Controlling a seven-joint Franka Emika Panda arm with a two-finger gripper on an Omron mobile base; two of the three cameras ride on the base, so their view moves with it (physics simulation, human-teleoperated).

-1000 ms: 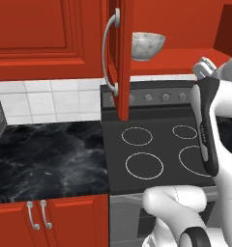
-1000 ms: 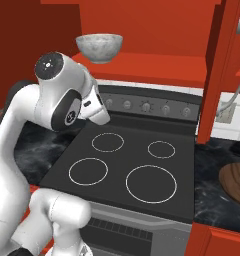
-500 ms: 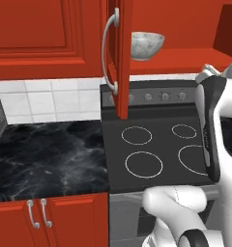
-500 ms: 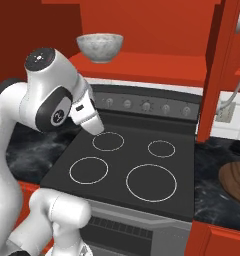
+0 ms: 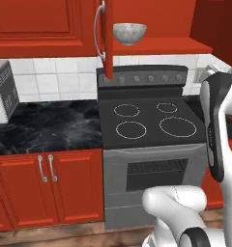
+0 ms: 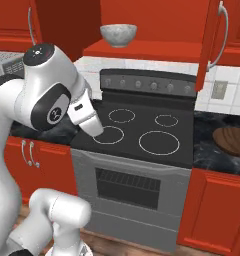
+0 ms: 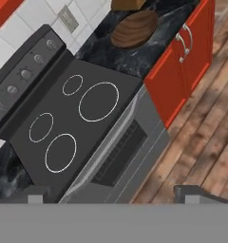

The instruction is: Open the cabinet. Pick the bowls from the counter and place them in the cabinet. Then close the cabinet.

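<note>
Cabinet (image 5: 104, 38) is open: in the left base view its door edge w/ long silver handle hangs upper centre, and the red shelf (image 5: 156, 46) runs to upper right w/ the grey-white marbled bowl (image 5: 129, 34) already sitting on it. Same bowl shows top centre in the right base view (image 6: 119, 35), w/ the other door (image 6: 212, 40) swung out at upper right. So one bowl is placed; the dark wood-grain thing is a flat round cutting board, which sits on the black marble counter (image 6: 207, 150) at the right edge, mid-height, just beside the stovetop (image 6: 142, 132). In the hand view that board (image 7: 134, 28) is at top centre-right, on the counter strip (image 7: 135, 59) above the short red doors. Gripper (image 7: 115, 195): its tips poke up at the bottom edge w/ a wide gap btwn them, so the jaws look spread and hold nothing. It's well apart from the board, high over the stove front. To pick up a bowl well, imo: bring the hand over the bowl's near rim, not its centre; tilt fingers down so one goes inside the wall and one outside; pinch the rim firmly since a shallow bowl may tip. Mind something brown just behind the board at the top edge, can't tell what, and the open door on the lift back up.
</note>
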